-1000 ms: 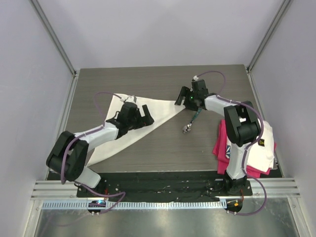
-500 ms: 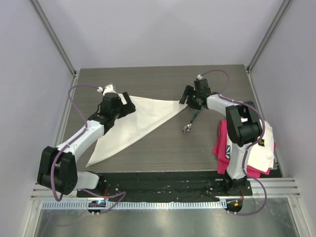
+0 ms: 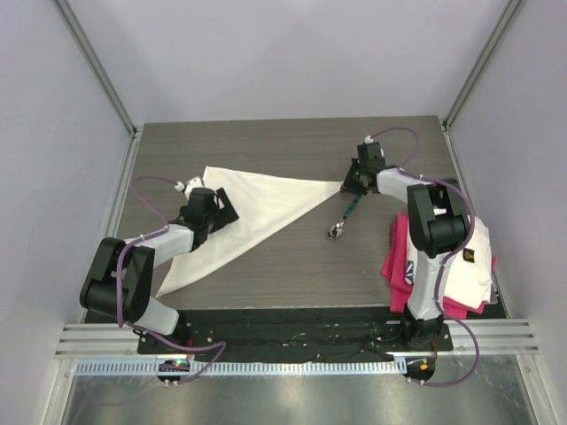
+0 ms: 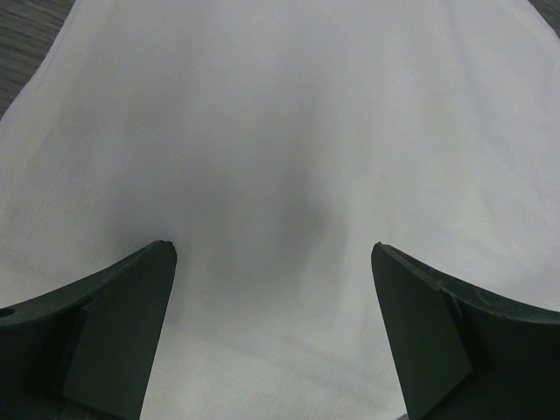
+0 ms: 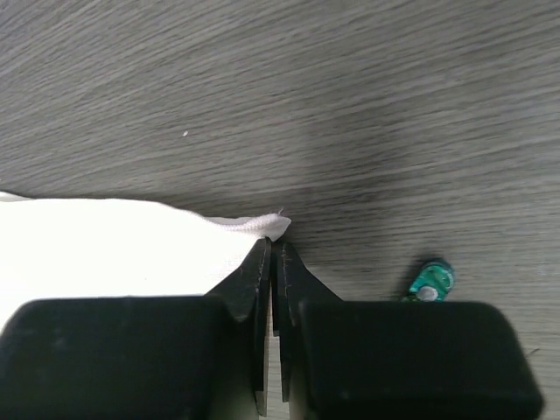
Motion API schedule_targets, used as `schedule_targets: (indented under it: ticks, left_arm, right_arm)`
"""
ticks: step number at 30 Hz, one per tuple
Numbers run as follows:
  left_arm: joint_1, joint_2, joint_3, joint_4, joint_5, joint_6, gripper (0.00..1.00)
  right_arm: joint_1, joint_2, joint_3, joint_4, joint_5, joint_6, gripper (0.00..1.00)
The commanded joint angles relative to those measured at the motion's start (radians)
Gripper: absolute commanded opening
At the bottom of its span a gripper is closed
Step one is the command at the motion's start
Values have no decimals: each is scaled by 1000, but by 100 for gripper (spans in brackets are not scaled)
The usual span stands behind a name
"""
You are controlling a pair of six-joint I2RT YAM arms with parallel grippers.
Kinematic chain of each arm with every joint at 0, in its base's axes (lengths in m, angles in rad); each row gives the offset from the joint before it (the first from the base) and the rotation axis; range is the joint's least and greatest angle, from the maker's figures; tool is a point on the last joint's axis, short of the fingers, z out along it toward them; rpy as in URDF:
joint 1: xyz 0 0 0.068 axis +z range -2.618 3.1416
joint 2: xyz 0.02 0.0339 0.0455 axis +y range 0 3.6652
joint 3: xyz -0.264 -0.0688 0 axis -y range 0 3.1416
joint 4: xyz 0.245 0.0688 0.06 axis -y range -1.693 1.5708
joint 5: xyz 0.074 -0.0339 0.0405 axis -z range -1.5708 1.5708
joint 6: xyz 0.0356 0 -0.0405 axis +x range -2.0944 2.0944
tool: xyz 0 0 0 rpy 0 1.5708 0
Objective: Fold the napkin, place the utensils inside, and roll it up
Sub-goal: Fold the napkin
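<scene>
Fold step, I judge: napkin lies triangular. My left claw open above napkin, right claw closed at its tip. Next: fetch spoon near that tip.

A folded white cloth lies on a pink cloth.

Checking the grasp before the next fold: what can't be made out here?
Whether the shut right gripper pinches the corner of the napkin: right wrist view, its fingers cover the contact.
The spoon: right wrist view, only its teal handle end shows; the gripper's body hides the rest.
The napkin's layers under the open left gripper: left wrist view shows only its flat top.
The folded cloth logo: top view, too small.
</scene>
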Motion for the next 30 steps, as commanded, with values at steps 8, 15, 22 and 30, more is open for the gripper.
schedule_targets:
  ticks: [8,15,22,30]
  left_arm:
    - [8,0,-39,50,-61,-74,100]
    - [8,-118,66,-34,-21,7,100]
    - [22,-190,115,-51,-47,51,100]
    - [45,12,196,56,69,21,100]
  right_arm:
    - [-47,-14,-28,31,-27,16,4]
    - [-47,-77,-32,65,-86,8,39]
    - [-20,-238,-84,114,-109,-49,61]
    - [115,-154,38,166,-242,-116,68]
